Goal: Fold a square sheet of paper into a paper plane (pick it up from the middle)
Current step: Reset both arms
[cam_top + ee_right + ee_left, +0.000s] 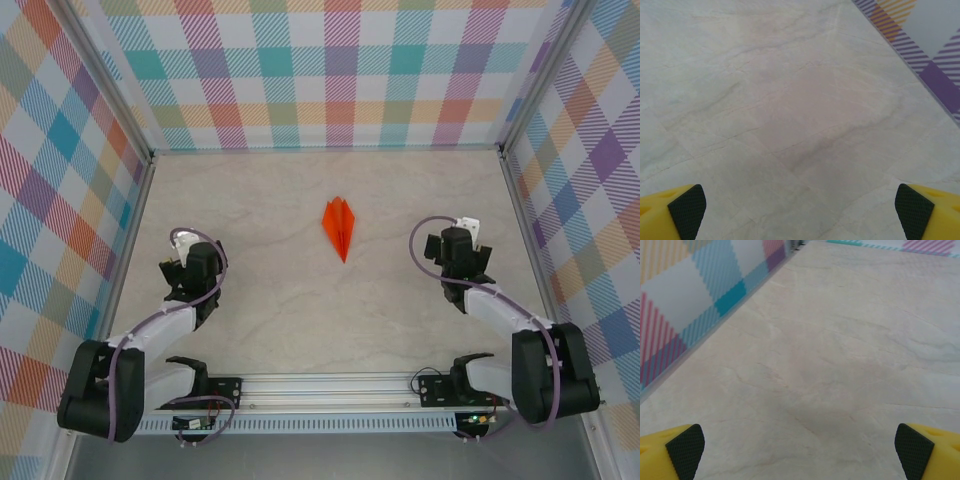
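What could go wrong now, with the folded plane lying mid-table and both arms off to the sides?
1. The paper plane lies loose on the smooth table, touching neither arm; any nudge could slide it.
2. The left gripper and right gripper are open; regrasping the plane might crush its slim wings.
3. The right arm's cable loop bulges toward the plane and could brush it if that arm swings inward.

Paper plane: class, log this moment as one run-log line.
object: paper plane on table, nose toward near edge | left claw: open, empty | right claw: open, empty | status: fold looks done
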Tool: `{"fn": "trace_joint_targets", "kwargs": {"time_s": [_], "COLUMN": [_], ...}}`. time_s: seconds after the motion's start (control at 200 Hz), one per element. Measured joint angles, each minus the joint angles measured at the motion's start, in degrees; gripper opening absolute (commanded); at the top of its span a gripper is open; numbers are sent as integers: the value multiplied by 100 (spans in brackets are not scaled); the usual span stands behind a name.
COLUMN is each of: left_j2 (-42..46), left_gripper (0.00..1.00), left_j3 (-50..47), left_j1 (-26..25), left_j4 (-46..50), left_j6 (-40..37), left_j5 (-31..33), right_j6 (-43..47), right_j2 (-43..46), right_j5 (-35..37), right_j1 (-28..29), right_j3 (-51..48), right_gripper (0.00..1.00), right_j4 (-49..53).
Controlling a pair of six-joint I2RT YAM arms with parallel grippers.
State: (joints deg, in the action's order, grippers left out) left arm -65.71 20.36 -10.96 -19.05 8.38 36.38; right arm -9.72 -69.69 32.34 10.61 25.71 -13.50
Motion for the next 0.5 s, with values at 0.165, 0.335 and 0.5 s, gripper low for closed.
{"fn": "trace_joint_targets", "kwargs": {"time_s": [0.165,0.335,0.5], "left_j2": [-564,-1110,-1661], "left_gripper": [100,100,100], "left_j3": [-251,-293,-297], "left_j1": [236,544,566], "left_j4": [-1298,-2264,-2898], "left_j6": [-466,-675,-824], "left_j5": [-942,-1912,-2531], "right_j6": [345,577,732], "right_j2": [-417,-684,-935], "right_j5": [-629,-1200,-1661], "right_j1": [-179,-389,-544], "right_j3": [-328,-363,-439], "right_gripper": [100,100,100], "right_j4": [-1126,-1917,-2651]}}
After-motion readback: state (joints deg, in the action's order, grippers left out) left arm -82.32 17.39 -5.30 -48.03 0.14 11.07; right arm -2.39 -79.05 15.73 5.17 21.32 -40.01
